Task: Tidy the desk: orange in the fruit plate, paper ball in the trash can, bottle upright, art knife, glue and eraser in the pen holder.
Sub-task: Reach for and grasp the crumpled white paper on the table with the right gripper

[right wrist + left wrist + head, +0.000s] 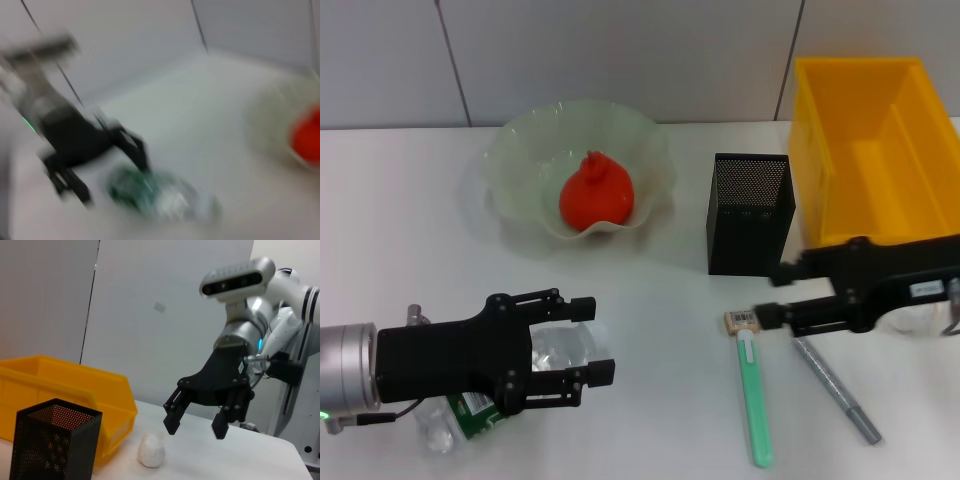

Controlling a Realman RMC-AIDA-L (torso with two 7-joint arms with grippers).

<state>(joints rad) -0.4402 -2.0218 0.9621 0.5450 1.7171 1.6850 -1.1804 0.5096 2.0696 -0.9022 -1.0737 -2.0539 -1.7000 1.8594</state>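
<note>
Grippers first: left gripper (pixel 582 353) is hovering w/ black fingers spread wide, gripping nothing, directly over the clear plastic bottle (pixel 485 400) w/ green label, which is lying on its side on the white desk (pixel 660 340). Right gripper (pixel 770 296) is reaching in from the right, jaws apart, nothing between them, tips well above the height of the tiny beige eraser (pixel 740 320) w/ barcode label. Touching the eraser, a green art knife (pixel 753 405) is lying flat; a grey pen-like stick (pixel 836 390) is angling beside it. Black mesh pen holder (pixel 748 214) is standing near the yellow rectangular trash can (pixel 865 150). Red-orange pomegranate (pixel 596 192) is sitting in the pale-green wavy fruit plate (pixel 520 165). White paper ball (pixel 151 450) is resting on the desk by the bin.
</note>
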